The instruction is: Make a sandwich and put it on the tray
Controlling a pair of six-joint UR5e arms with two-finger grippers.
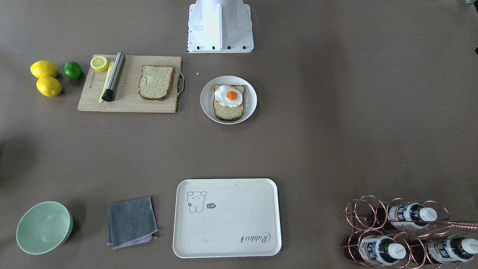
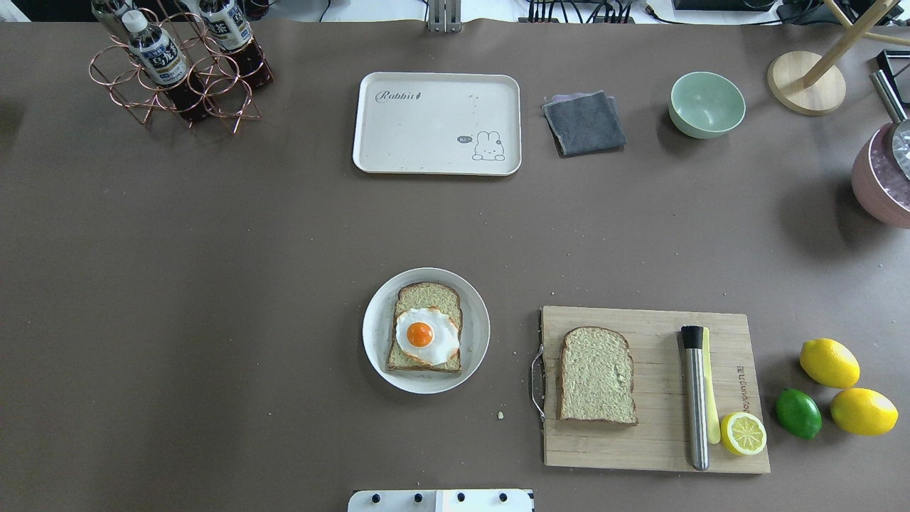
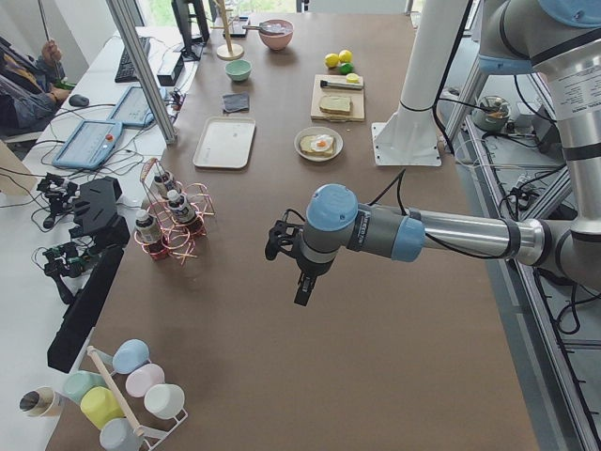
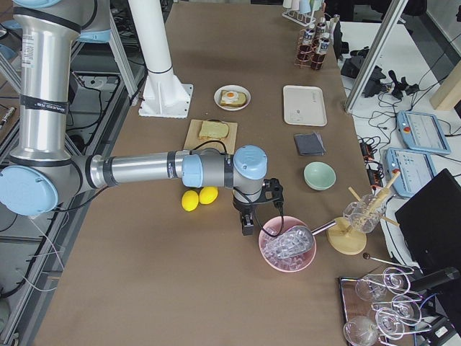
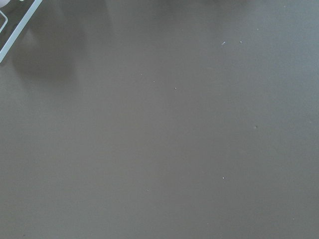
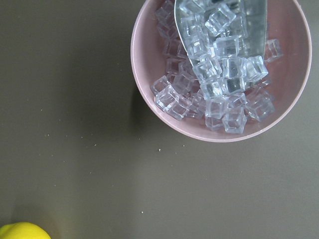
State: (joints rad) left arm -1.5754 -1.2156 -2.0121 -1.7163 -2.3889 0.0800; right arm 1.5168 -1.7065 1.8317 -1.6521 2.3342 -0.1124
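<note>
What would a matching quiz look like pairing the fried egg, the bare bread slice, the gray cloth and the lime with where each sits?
1 fried egg
2 bare bread slice
3 gray cloth
4 lime

A between tray and green bowl
B on the cutting board
C on the plated bread slice
D beside two lemons

Pairs: 1-C, 2-B, 3-A, 4-D.
</note>
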